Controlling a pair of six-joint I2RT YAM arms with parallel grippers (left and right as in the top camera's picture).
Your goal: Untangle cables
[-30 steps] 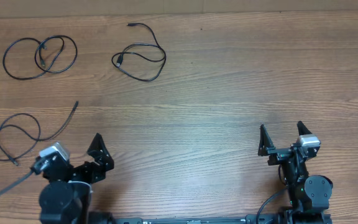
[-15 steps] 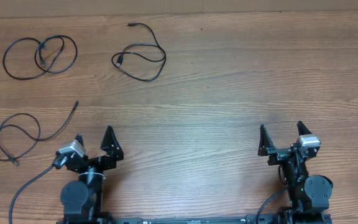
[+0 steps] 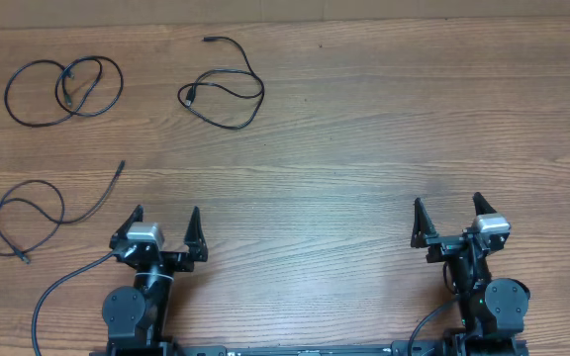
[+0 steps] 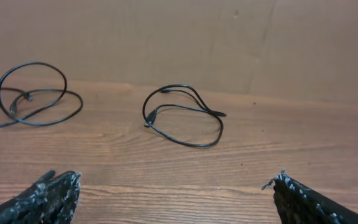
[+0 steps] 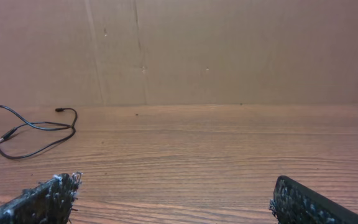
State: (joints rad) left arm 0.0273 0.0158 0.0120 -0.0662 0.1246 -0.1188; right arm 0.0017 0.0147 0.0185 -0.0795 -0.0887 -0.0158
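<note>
Three thin black cables lie apart on the wooden table. One is a double loop (image 3: 67, 71) at the far left, one a loose loop (image 3: 188, 96) at the far middle-left, and one a curl with a straight tail (image 3: 120, 168) at the left edge. My left gripper (image 3: 164, 213) is open near the front edge, right of that tail, touching nothing. The left wrist view shows its jaws (image 4: 176, 179) wide apart over bare wood, with the double loop (image 4: 28, 96) and the middle loop (image 4: 148, 123) far ahead. My right gripper (image 3: 447, 203) is open and empty at the front right; its wrist view (image 5: 176, 182) shows one cable (image 5: 42, 126) far off to the left.
A brown cardboard wall (image 4: 229, 43) stands along the table's far edge. A black cable trails from the left arm's wrist to the front edge.
The left arm has swung right from the front-left corner and turned its open gripper straight toward the far edge. The right arm and the cables have not moved.
</note>
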